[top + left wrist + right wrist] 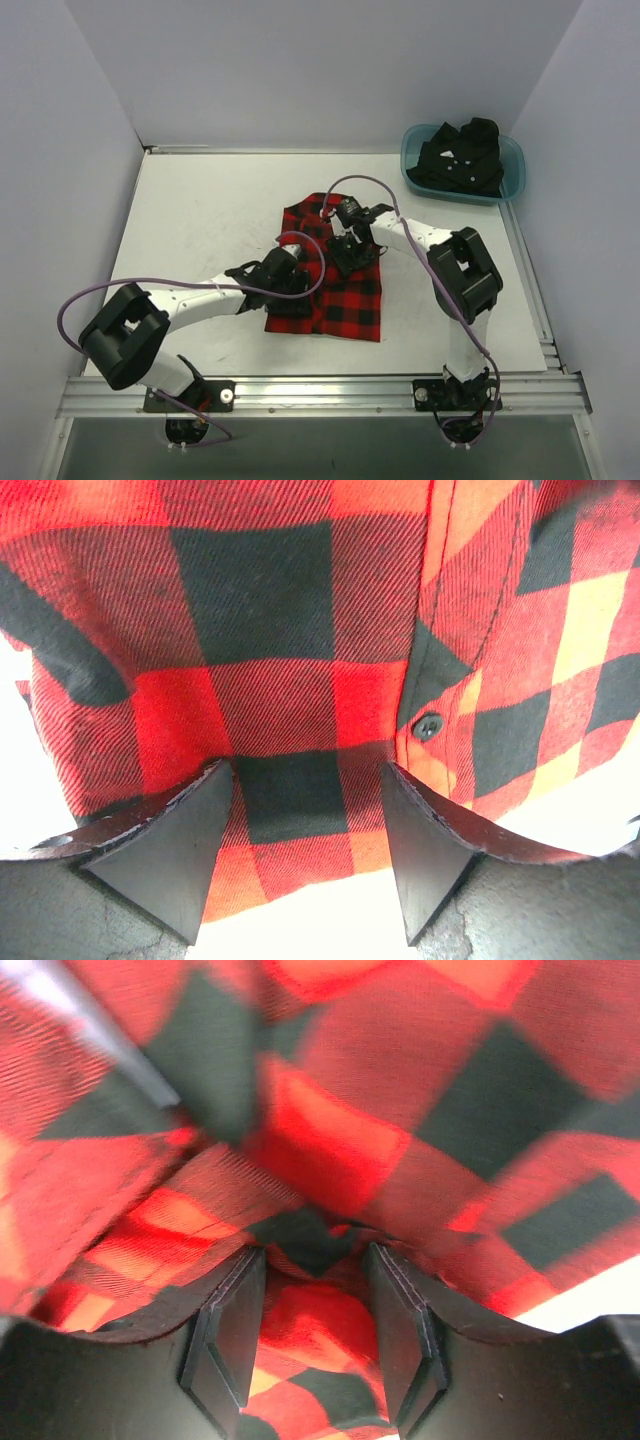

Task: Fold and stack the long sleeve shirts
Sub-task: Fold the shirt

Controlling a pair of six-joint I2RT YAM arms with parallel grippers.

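My left gripper gapes wide on the red-and-black flannel. My right gripper straddles a bunched fold, and I can't tell if it's pinching. The flannel lies left of the teal tub, with the black shirt inside the tub.

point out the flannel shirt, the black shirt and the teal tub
flannel shirt (345,300), top view, flat lower panel
black shirt (462,155), top view, bunched middle
teal tub (450,196), top view, near wall

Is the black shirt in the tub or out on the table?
In: the black shirt lies bunched inside the teal tub at the far right corner.
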